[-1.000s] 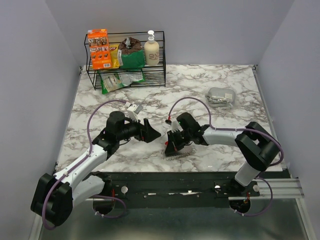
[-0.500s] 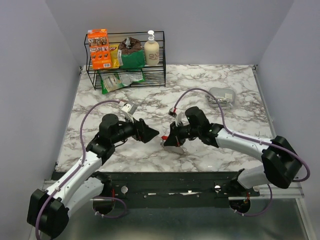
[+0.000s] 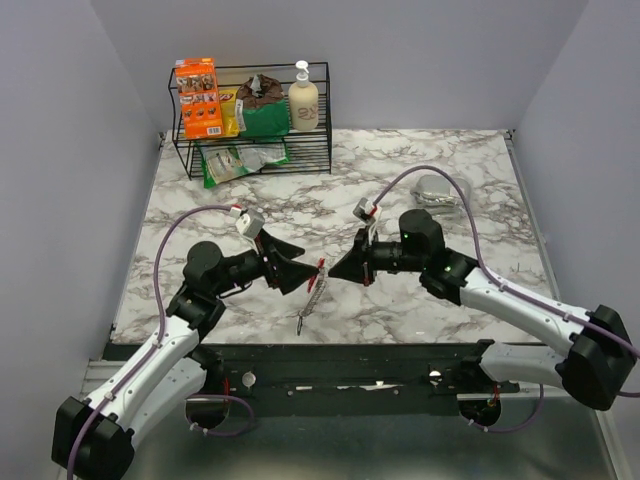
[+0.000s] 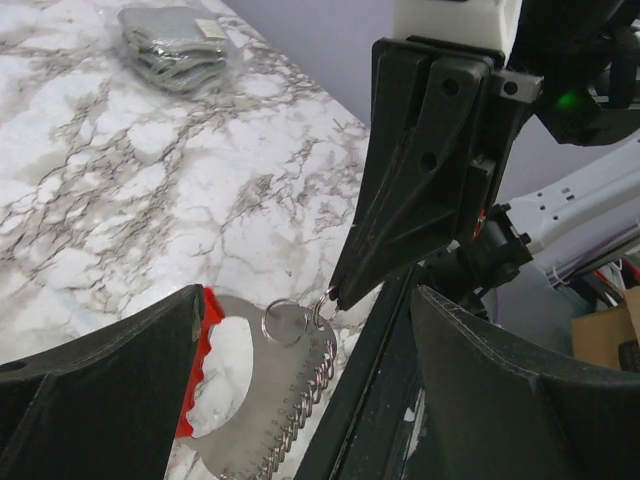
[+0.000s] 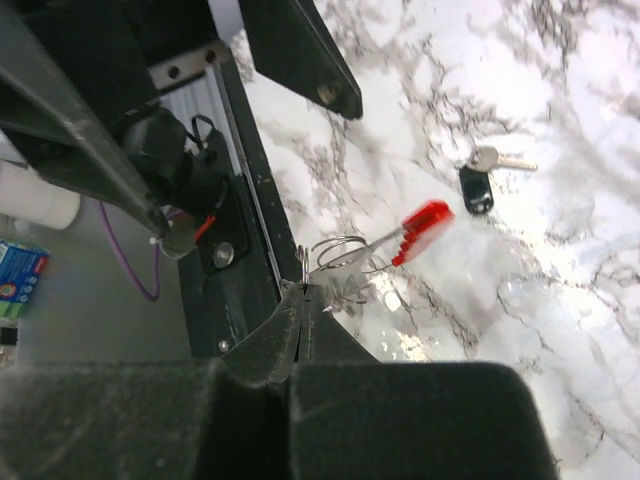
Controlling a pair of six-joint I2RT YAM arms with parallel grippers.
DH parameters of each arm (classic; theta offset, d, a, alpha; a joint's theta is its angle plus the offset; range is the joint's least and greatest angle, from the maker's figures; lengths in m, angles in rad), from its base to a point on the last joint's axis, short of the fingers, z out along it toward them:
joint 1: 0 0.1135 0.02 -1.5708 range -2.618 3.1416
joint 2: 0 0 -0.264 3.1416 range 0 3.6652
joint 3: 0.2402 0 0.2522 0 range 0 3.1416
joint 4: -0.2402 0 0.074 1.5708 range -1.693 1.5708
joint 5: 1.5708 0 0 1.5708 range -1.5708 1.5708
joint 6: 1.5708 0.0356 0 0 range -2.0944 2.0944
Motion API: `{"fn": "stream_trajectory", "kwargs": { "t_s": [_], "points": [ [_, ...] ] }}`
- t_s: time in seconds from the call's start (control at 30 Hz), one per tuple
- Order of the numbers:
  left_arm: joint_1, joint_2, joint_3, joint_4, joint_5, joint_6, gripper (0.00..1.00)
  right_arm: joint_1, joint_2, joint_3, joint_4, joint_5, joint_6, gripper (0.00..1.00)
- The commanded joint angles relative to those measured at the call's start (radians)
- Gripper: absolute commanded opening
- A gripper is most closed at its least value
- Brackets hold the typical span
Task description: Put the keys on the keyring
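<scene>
Red keyring, right claw clamped (left claw wide)

We see a black wire rack holding an orange box, a green bag and a pump bottle. A gray pouch lies well apart on the marble table.

The worktop is white marble veined in gray. The left end effector and right end effector are matte black. Between them, the keyring has one bright red side, one silvery gray ridged side and a thin steel-coloured loop. Beyond the right end effector's tips, the keys are one black-headed, one pale silver.
</scene>
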State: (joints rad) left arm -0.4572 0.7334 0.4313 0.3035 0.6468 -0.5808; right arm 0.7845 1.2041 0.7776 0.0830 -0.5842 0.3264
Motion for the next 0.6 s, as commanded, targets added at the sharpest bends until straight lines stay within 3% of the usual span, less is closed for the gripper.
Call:
{"fn": "stream_trajectory", "kwargs": {
  "t_s": [0.0,0.3,0.43,0.57],
  "points": [
    [0.005,-0.019,-0.022,0.167,0.123,-0.057,0.90,0.005,-0.090,-0.034,0.112,0.015,0.019,0.01],
    [-0.021,0.023,-0.034,0.342,0.221,-0.128,0.75,0.005,-0.149,-0.080,0.218,-0.043,0.033,0.01],
    [-0.047,0.040,-0.023,0.352,0.234,-0.123,0.61,0.007,-0.170,-0.107,0.290,-0.060,0.053,0.01],
    [-0.063,0.054,-0.014,0.338,0.215,-0.103,0.59,0.005,-0.190,-0.118,0.319,-0.081,0.059,0.01]
  ]
}}
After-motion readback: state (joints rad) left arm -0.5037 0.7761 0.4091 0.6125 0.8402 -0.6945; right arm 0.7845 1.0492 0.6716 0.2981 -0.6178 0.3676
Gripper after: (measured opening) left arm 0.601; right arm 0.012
